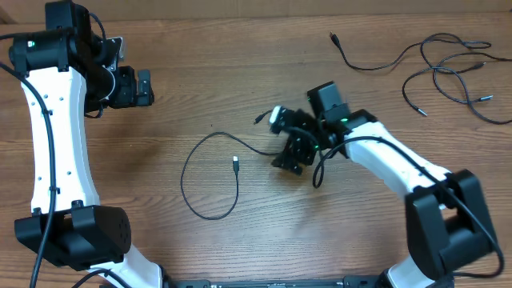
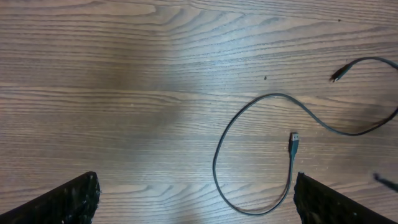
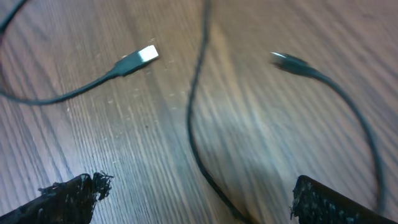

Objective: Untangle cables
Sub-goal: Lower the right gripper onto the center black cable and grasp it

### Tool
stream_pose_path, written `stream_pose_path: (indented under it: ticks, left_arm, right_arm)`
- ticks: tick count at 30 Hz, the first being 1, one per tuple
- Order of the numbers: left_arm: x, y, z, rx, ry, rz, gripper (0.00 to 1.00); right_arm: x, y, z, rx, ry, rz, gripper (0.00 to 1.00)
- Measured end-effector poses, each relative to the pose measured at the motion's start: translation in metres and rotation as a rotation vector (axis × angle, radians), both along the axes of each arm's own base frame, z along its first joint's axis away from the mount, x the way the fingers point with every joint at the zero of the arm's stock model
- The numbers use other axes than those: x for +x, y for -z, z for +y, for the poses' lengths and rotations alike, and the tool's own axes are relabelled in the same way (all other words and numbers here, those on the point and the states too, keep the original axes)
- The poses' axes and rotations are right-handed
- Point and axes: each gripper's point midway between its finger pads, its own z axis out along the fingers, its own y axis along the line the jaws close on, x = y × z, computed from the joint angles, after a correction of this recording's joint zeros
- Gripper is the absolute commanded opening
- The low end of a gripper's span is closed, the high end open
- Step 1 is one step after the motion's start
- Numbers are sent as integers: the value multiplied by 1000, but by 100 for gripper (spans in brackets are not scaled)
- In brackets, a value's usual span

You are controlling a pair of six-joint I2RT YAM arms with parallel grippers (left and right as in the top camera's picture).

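One looped cable lies alone on the wooden table near the middle. Its flat metal plug rests inside the curve and its other end runs off toward the right gripper. The rest of the cables sit well apart at the far right corner, thin cords crossing each other in loose bends, so that bunch looks like the part not yet sorted. The lone loop crosses nothing, which suggests it has been laid out there to keep it clear of the knot. The right gripper hangs low over the tail of this loop with its jaws spread wide, gripping nothing. In its wrist view the cord runs along the wood between the two fingers without touching either. A second small plug lies just beyond. That arm reaches in from the near right edge, elbow bent, wrist turned down and toward the centre. The left gripper is likewise released and empty. Its arm is stretched up the left side and its wrist is held high and aimed inward, well away from every cord, probably to leave the working space free.
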Motion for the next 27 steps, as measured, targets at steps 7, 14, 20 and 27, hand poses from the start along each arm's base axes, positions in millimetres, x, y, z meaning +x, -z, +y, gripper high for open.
stream_pose_path:
  ticks: [7,14,20,27]
  left_arm:
    - [0,0,0,0,0,0,99]
    - [0,0,0,0,0,0,99]
    - [0,0,0,0,0,0,100]
    - [0,0,0,0,0,0,99]
  right_arm:
    - [-3,18,23,-35,-101,-64,95]
    - [1,34,21,-68,-121,-74,86]
    - [3,49,21,-83,-125,-67,71]
    - [3,62,20,-98,-126,-52,68]
